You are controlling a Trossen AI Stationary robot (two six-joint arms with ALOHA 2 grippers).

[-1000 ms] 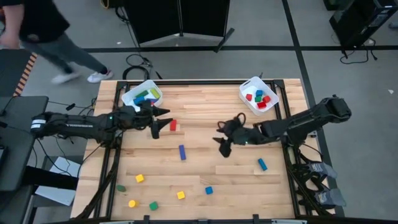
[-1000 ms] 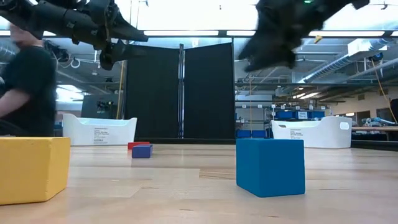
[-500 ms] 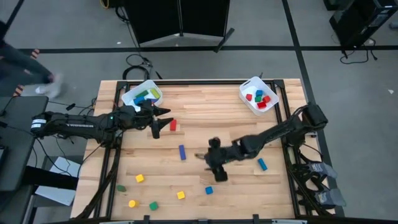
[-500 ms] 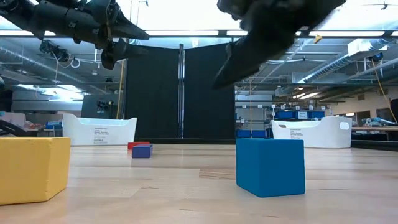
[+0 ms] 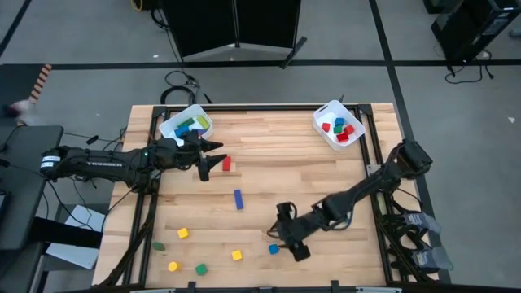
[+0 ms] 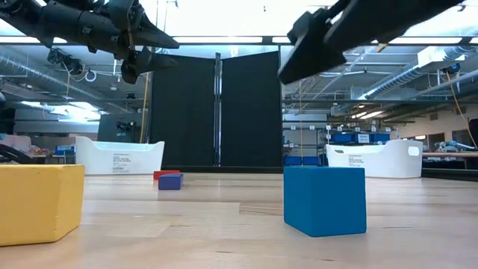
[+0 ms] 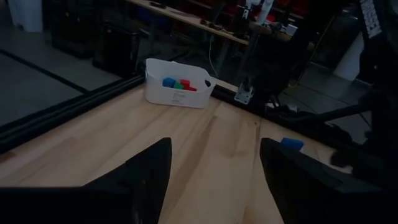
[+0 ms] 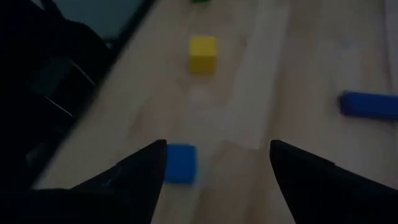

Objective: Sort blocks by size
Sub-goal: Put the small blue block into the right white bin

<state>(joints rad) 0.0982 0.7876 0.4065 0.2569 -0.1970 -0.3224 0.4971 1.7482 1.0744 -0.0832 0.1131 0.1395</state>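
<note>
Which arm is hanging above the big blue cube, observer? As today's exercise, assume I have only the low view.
Observer: The right one. From above, the right gripper sits just beside the blue cube, not over its centre.
Operator: Are its jaws ready to take it?
Observer: The right wrist view shows the jaws spread wide, with the cube ahead, close to one of them.
Operator: What is in the two bins?
Observer: From above, the left bin holds longer bars, and the right bin holds small cubes, mostly red.
</note>
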